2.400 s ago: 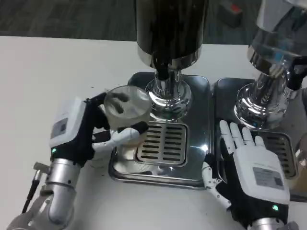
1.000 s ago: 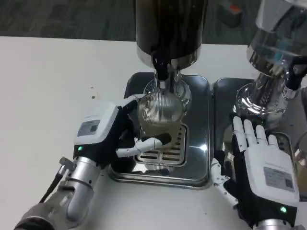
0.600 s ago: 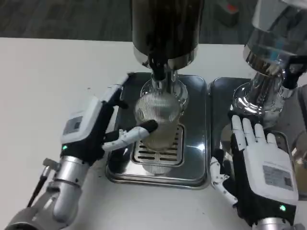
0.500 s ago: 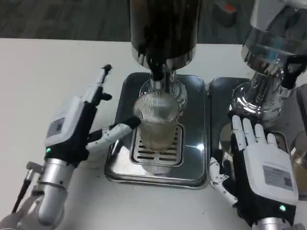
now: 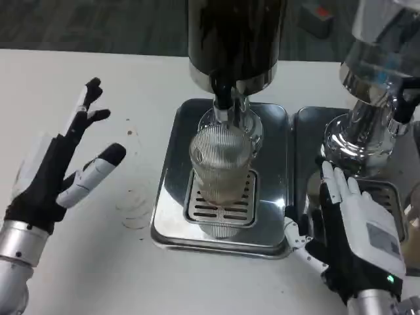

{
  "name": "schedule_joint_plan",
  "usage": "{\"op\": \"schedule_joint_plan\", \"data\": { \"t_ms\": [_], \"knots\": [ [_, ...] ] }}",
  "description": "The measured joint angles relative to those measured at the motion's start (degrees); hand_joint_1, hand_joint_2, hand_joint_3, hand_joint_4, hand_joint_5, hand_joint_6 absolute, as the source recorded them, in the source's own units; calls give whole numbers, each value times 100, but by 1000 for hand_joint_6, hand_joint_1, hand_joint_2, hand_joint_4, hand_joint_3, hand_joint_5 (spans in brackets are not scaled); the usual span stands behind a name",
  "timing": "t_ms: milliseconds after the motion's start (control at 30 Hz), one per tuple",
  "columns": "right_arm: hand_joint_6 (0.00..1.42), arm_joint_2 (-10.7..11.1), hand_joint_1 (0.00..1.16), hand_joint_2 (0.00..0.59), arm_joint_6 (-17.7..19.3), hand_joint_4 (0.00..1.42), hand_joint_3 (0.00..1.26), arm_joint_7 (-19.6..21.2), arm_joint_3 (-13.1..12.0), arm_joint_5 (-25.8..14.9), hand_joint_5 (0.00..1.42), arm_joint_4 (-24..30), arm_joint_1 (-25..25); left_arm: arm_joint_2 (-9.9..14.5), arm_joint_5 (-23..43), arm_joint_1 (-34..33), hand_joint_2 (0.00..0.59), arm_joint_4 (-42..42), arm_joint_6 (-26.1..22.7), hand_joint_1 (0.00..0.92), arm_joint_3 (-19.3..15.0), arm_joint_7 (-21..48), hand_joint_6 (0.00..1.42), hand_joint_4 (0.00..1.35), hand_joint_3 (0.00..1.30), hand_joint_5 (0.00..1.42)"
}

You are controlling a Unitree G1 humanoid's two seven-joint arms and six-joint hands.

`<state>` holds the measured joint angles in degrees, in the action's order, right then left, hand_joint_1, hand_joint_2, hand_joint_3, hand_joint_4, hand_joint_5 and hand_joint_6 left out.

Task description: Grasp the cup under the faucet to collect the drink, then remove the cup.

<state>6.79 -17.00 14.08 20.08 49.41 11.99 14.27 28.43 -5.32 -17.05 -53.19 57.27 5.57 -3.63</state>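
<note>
A clear ribbed cup (image 5: 221, 172) stands upright on the slotted grate of the steel drip tray (image 5: 174, 210), right below the dark dispenser's faucet (image 5: 223, 100). No hand touches it. My left hand (image 5: 58, 169) hovers over the white table well to the cup's left, fingers spread and holding nothing. My right hand (image 5: 357, 231) lies flat, fingers extended, at the right of the tray, next to the second dispenser's tray.
The dark dispenser body (image 5: 236, 39) rises over the cup. A second chrome dispenser (image 5: 374, 98) with its own drip tray (image 5: 387, 190) stands at the right. Faint wet rings (image 5: 134, 207) mark the table left of the tray.
My left hand carried the cup from the tray's left side to under the faucet, set it on the grate, let go and drew back to the left. The right hand barely moved.
</note>
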Motion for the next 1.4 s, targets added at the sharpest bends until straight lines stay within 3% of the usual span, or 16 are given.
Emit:
{"op": "schedule_joint_plan", "data": {
  "t_ms": [333,600,967,1400],
  "knots": [
    [0,2,381,458,52,0,0,-31,-75,-296,0,-50,-78,-196,1159,166,69,1510,14,0,-208,1559,94,0,0,117],
    [0,-15,381,457,62,0,0,-26,-69,-391,0,-67,-78,-449,1250,-72,78,1814,-299,0,-213,2417,113,0,2,126],
    [0,-58,381,456,80,0,0,40,-40,-390,0,-66,-76,-814,1185,-518,85,1818,-598,0,-206,2951,119,0,35,135],
    [0,-96,389,430,230,0,0,72,-39,-496,0,-78,-66,-987,1166,-607,93,2064,-719,0,-93,3390,121,0,75,154]
  ]
}}
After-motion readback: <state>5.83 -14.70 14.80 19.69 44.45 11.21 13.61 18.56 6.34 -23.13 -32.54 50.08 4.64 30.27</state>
